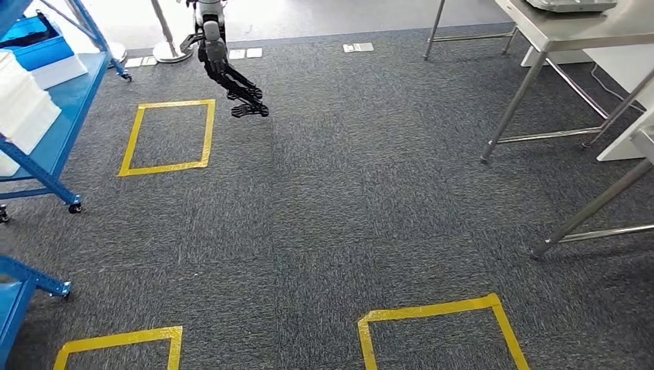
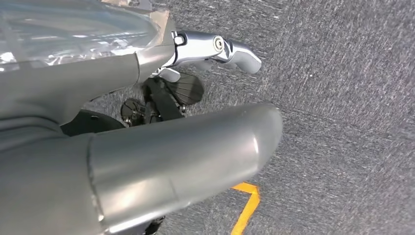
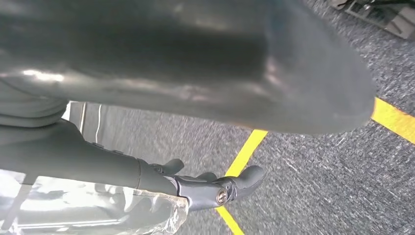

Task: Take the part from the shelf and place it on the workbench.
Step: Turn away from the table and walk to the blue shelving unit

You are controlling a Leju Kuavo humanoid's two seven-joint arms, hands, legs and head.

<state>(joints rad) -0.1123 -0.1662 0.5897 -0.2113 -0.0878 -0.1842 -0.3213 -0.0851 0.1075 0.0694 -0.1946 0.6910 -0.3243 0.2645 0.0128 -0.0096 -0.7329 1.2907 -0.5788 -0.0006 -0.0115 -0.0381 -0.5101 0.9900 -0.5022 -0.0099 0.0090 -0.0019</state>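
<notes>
Short of the workbench, on open carpet: your record for this moment.

Workbench: steel table on thin legs, ahead and to the robot's right. It is the drop-off point, and every place below is given from it.
Shelf: blue rack on castors, well apart from the workbench across the carpet. It carries white boxes.
Part: not carried; the clear film is on the robot's own hands.
Left hand: open and empty, with the fingers spread.
Right hand: also open and empty. No load sits between the hands.
Tape squares: yellow outlines on the carpet between shelf and workbench, probably standing marks.
Other robot: pale, with dark legs and feet, far from the workbench near the shelf side. It is not your robot.
Step in hand: moving or standing with empty hands, by your judgement. Nothing is held from a pick and placement is still to come.
Caution: the film looks slippery, so take care when gripping the part.
</notes>
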